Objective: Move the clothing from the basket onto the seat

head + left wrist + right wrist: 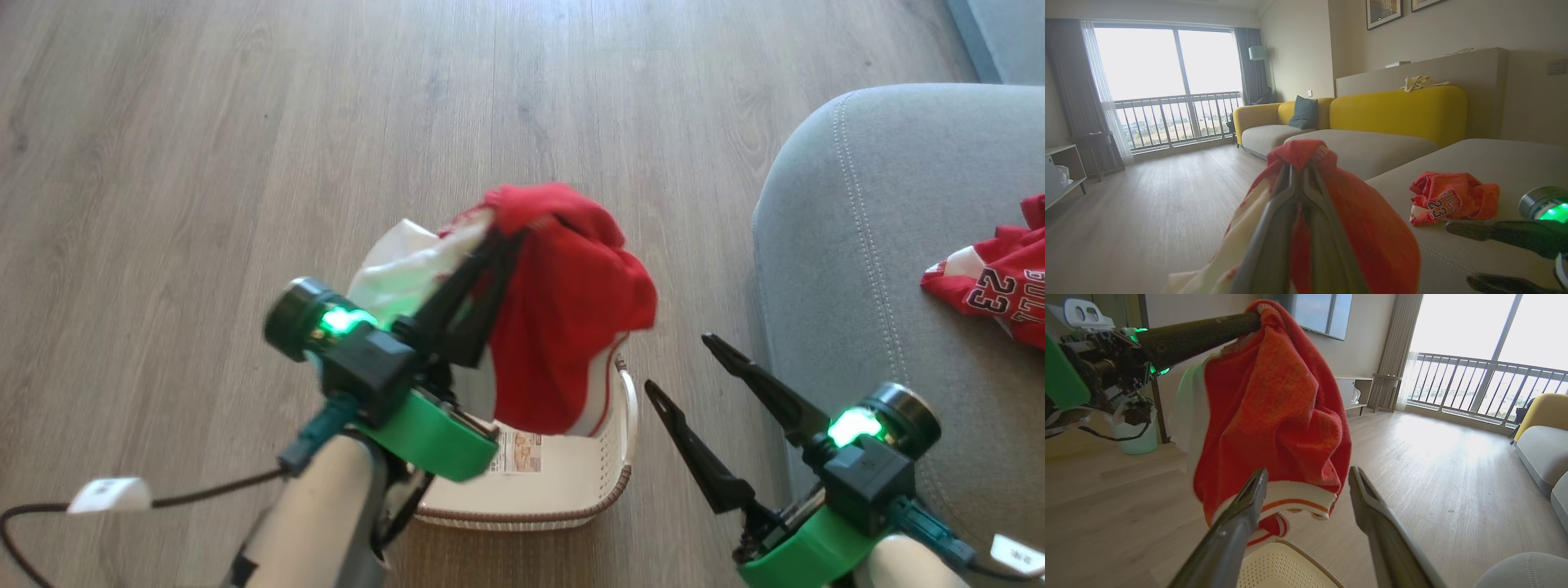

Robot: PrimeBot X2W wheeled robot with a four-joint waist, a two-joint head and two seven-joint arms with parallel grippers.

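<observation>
Now the left gripper [508,235] pinches the red garment [571,327] aloft above the basket [608,478], while the right gripper [678,360] hovers spread beside the basket. The lift looks complete; next comes closing the right gripper on it too, above the basket

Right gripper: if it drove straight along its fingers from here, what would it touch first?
Most likely the red garment hanging from the shut left gripper above the basket. The right gripper, open, frames its white-banded hem; depth to contact is unclear.
</observation>
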